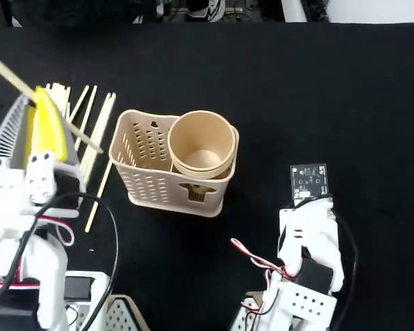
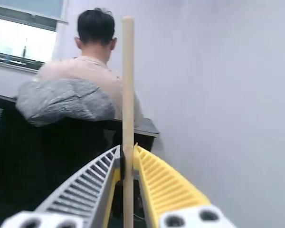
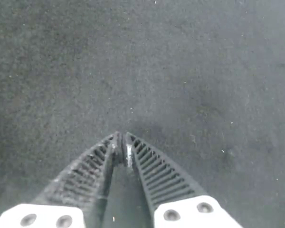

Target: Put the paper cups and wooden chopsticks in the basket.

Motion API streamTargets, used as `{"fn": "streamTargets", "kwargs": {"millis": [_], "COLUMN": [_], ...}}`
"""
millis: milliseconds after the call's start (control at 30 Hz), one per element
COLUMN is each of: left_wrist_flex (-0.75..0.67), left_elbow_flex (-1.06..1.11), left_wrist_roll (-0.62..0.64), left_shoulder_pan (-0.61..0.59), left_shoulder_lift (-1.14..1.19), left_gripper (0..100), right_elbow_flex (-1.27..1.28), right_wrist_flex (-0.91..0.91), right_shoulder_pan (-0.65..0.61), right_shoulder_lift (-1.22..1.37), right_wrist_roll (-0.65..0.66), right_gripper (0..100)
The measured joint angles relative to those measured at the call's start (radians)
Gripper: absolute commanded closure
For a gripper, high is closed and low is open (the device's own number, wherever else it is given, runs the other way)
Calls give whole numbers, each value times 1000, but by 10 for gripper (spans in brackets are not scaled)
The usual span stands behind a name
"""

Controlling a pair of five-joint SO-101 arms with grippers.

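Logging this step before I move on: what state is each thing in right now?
left gripper: shut on a wooden chopstick.
right gripper: shut, empty, over the table.
basket: upright, open top.
paper cups: nested, upright inside the basket.
loose chopsticks: lying on the table beside the basket.
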Motion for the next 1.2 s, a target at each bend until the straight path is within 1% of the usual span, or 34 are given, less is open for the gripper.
{"fn": "streamTargets", "kwargs": {"millis": [167, 367, 567, 733, 767, 800, 900, 933, 1033, 1133, 1200], "left_wrist_flex": [3, 60, 63, 63, 61, 54, 57, 75, 143, 157, 153], "left_elbow_flex": [3, 6, 41, 140, 166, 190, 210, 210, 201, 175, 169], "left_wrist_roll": [0, 0, 0, 0, 0, 0, 0, 0, 46, 86, 80], "left_shoulder_pan": [83, 155, 170, 170, 170, 170, 170, 170, 170, 170, 170], "left_shoulder_lift": [0, 0, 0, 0, 0, 2, 3, 5, 11, 11, 8], "left_gripper": [972, 972, 972, 966, 954, 921, 777, 766, 814, 873, 872], "right_elbow_flex": [0, 0, 0, 0, 0, 0, 0, 0, 3, 3, 3], "right_wrist_flex": [0, 0, 0, 0, 0, 0, 0, 0, 0, 0, 0], "right_shoulder_pan": [0, 0, 0, 0, 0, 0, 0, 0, 0, 0, 0], "right_shoulder_lift": [0, 0, 0, 0, 0, 0, 0, 0, 0, 0, 0], "right_wrist_roll": [0, 0, 0, 0, 0, 0, 0, 0, 0, 0, 0], "right_gripper": [984, 984, 984, 984, 984, 984, 984, 984, 984, 984, 984]}}
